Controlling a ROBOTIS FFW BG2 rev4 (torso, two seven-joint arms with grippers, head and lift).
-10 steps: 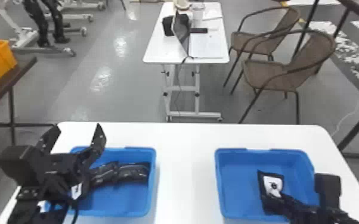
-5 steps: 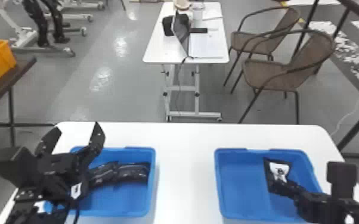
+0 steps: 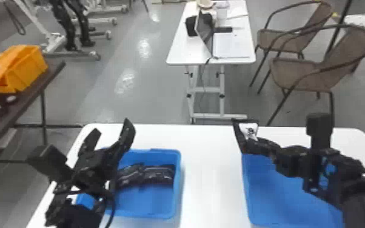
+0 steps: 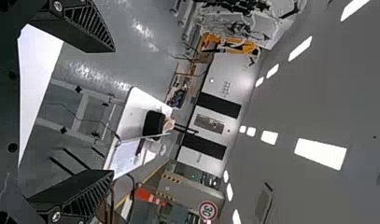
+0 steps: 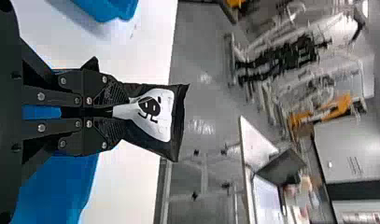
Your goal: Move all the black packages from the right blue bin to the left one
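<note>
Right now I've got the right gripper [image 3: 257, 145] clenched on one end of a black package [image 3: 249, 130], the rest jutting past its fingertips, raised near the right blue bin [image 3: 282, 194]. My left gripper [image 3: 111, 129] is spread wide, holding nothing, by the left blue bin [image 3: 177, 182].

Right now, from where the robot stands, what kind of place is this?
Probably a robotics lab or workshop: a black two-fingered gripper holds a black plastic package above a white rectangular table, and a black jointed legged machine stands behind.
</note>
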